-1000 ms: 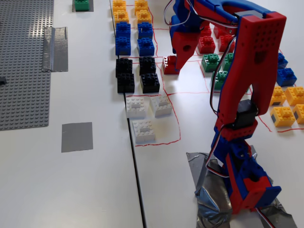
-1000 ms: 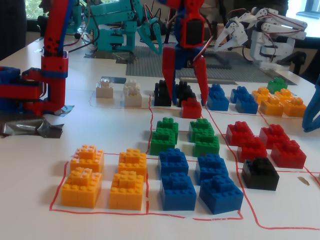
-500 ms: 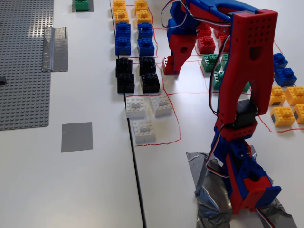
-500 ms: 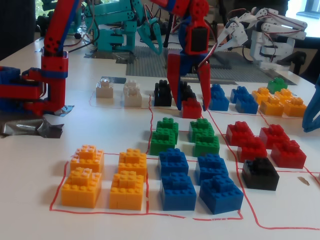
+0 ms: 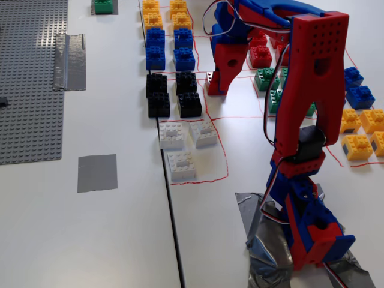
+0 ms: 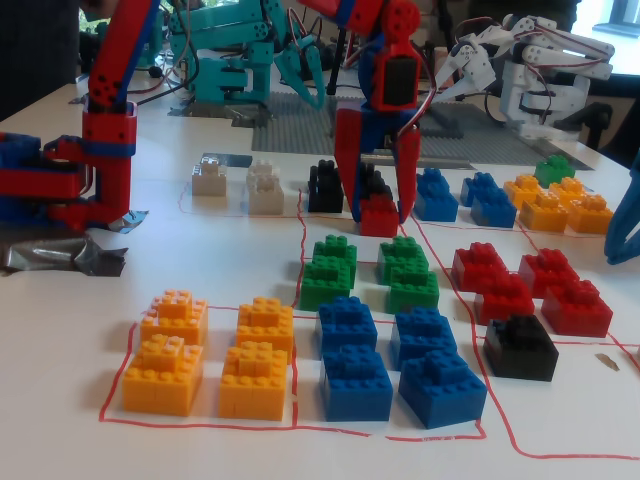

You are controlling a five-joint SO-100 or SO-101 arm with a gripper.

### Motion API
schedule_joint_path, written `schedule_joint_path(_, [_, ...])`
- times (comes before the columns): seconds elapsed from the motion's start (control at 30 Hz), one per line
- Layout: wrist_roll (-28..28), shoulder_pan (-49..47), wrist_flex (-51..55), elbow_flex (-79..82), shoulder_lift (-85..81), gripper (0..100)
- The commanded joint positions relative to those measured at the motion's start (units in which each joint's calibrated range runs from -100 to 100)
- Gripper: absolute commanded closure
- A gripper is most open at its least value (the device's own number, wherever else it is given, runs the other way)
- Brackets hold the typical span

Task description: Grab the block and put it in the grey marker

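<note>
The red block (image 6: 379, 215) sits between my gripper's two red fingers (image 6: 350, 170), in front of the black bricks (image 6: 325, 187). My gripper (image 6: 379, 205) points straight down and its jaws press the block's sides. I cannot tell if the block touches the table. In a fixed view from above, my gripper (image 5: 223, 81) hides the block. The grey marker (image 5: 97, 173) is a flat square patch on the white table, left of the white bricks (image 5: 171, 134) and bare. It shows small behind the white bricks in the other fixed view (image 6: 222, 160).
Rows of black and white (image 5: 158, 96) bricks lie between gripper and marker. The grey baseplate (image 5: 27, 90) and a crinkled tape strip (image 5: 71, 62) lie at far left. A green brick (image 5: 103, 6) sits on another patch. More red bricks (image 6: 505, 295) lie nearby.
</note>
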Motion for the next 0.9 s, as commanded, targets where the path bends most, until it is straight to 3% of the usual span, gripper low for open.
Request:
schedule_joint_path(0.0, [2.8, 1.0, 1.3, -2.9, -10.7, 100])
schedule_joint_path(0.23, [7.9, 1.0, 8.8, -5.8, -19.7, 100])
schedule_joint_path(0.47, [10.9, -5.7, 18.0, -14.7, -21.7, 100])
schedule_joint_path(0.87, [14.2, -34.9, 21.5, -22.6, -20.9, 100])
